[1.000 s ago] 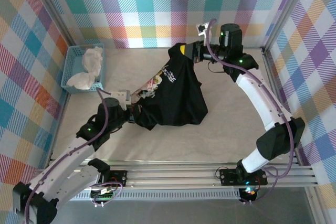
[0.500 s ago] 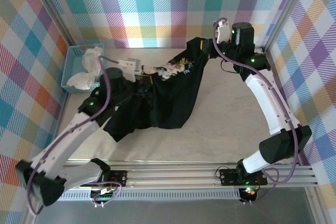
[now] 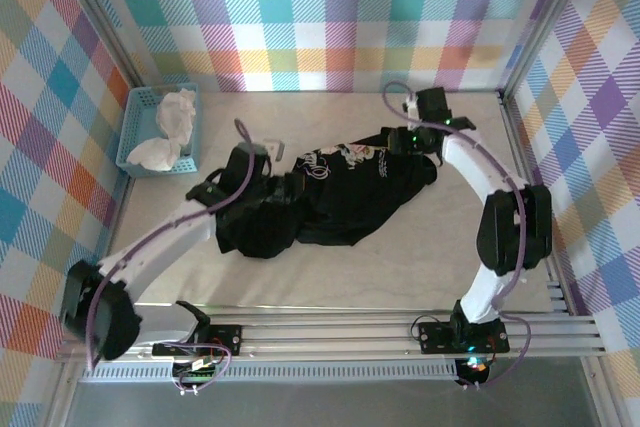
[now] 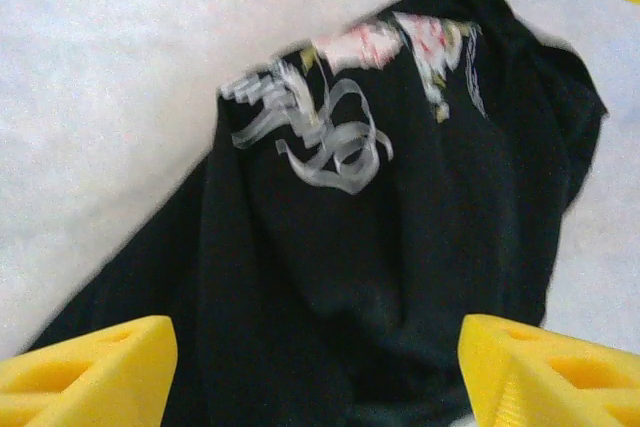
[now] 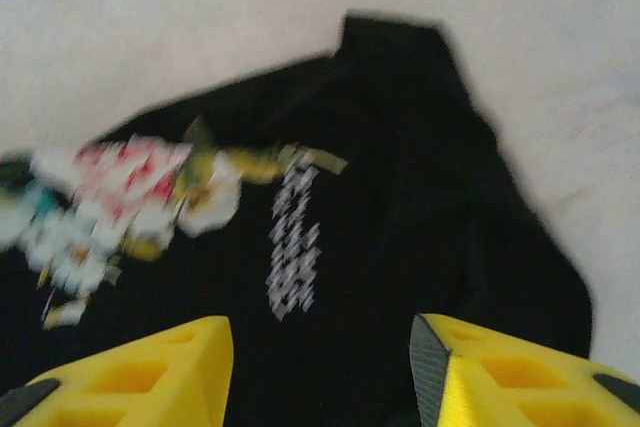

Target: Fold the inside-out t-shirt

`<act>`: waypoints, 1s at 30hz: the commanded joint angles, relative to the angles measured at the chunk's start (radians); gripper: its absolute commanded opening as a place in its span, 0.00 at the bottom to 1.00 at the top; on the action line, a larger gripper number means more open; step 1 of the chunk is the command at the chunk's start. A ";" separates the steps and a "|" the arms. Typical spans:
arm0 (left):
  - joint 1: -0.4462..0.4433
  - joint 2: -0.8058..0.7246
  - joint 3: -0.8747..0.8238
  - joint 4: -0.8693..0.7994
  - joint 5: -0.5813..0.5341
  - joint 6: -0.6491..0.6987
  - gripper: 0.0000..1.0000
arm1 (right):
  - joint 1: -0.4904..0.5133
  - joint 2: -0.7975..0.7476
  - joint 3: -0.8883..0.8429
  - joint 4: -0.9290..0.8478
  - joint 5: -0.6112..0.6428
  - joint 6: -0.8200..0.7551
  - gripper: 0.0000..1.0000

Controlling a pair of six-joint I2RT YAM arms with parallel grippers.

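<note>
- From above, the t-shirt [image 3: 330, 209] lies in a loose, bunched heap across the middle of the desk [image 3: 400, 272], with its print showing along the far edge. We judge that it is laid down this way so it can be spread flat before any fold.
- The left arm [image 3: 170, 237] reaches over the shirt's left end and the right arm [image 3: 470, 162] over its far right corner. One arm at each end would suit a stretch.
- Bare desk lies open on the near side and to the right. The blue basket [image 3: 130, 129] holding the white cloth [image 3: 175, 117] sits in the far left corner, well apart from the shirt.
- At the left wrist, the left fingers [image 4: 90, 367] stand wide apart and grip nothing, with black cloth and pale script [image 4: 310, 132] below them. Bare desk beyond the shirt's slanting edge gives us room to draw it out.
- At the right wrist, the right fingers [image 5: 140, 372] are parted and empty, hanging over the shirt near the rose print [image 5: 120, 187]. A dark corner of the shirt juts onto bare desk beyond.
</note>
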 commanded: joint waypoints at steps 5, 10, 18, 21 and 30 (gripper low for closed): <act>-0.071 0.058 -0.189 0.065 0.011 -0.015 0.75 | 0.267 -0.193 -0.238 0.137 -0.197 0.037 0.66; -0.070 0.138 -0.195 0.134 -0.078 -0.041 0.62 | 0.331 -0.127 -0.321 0.282 -0.298 0.117 0.71; 0.037 0.038 -0.254 0.205 0.039 -0.084 0.06 | 0.382 0.080 -0.242 0.387 -0.332 0.180 0.54; 0.089 -0.046 -0.261 0.173 0.070 -0.086 0.00 | 0.372 0.071 -0.212 0.315 -0.270 0.139 0.17; 0.151 -0.318 -0.212 0.110 0.142 -0.129 0.00 | 0.288 -0.249 -0.245 0.100 -0.281 -0.031 0.00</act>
